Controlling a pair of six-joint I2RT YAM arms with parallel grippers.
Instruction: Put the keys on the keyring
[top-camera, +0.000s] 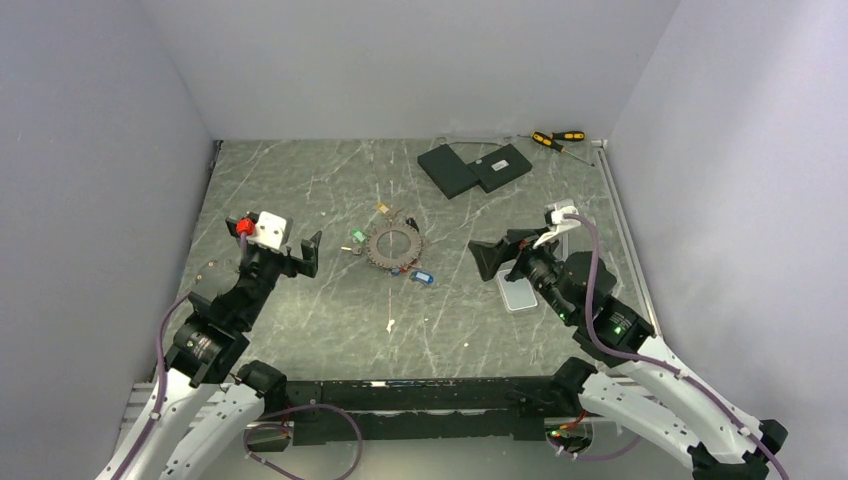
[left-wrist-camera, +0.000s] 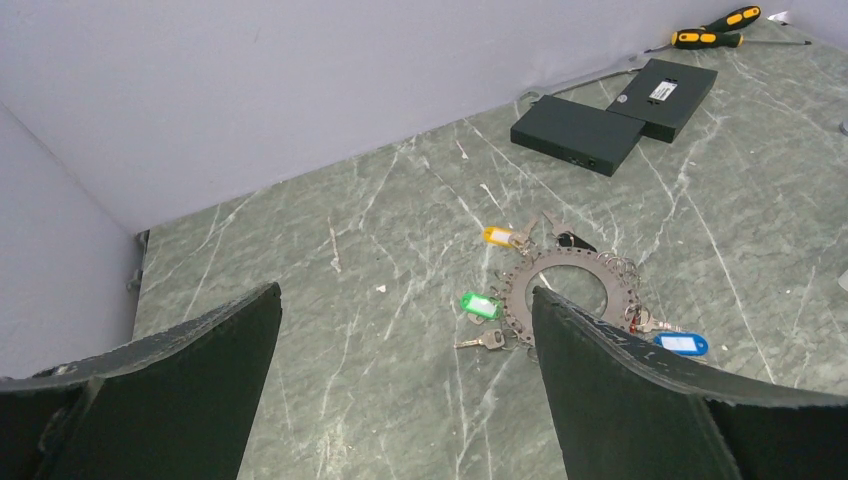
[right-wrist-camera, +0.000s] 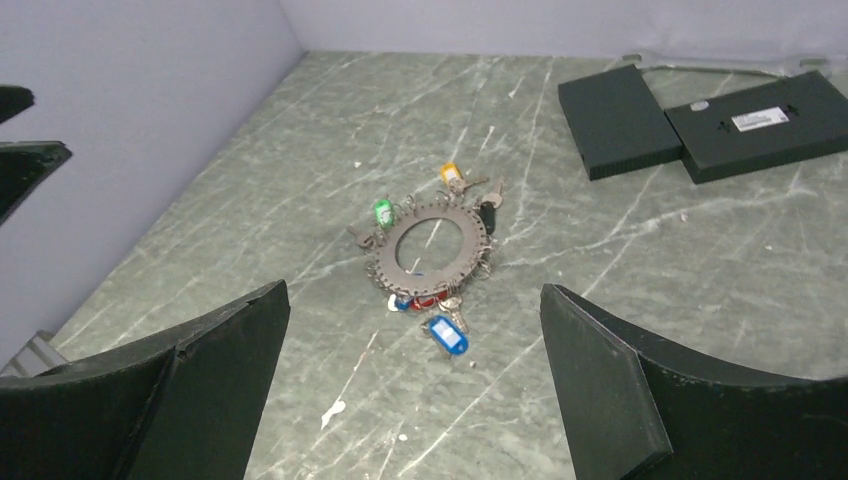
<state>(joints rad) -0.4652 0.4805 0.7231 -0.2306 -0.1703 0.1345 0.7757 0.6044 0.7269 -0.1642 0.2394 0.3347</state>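
Both claws hang wide open and empty above the green marbled bench (top-camera: 300, 190), the left claw (top-camera: 285, 258) near the left wall and the right claw (top-camera: 505, 255) facing it from the right. Between them the keyring (top-camera: 375, 247) lies flat at mid-bench, small grey keys fanned round it. A green-tagged key (top-camera: 355, 237) lies at its left edge, a yellow-tagged key (top-camera: 383, 208) behind it and a blue-tagged key (top-camera: 423, 277) at its near right. Two black boxes (top-camera: 473, 168) and yellow-and-black screwdrivers (top-camera: 558, 139) lie by the back wall
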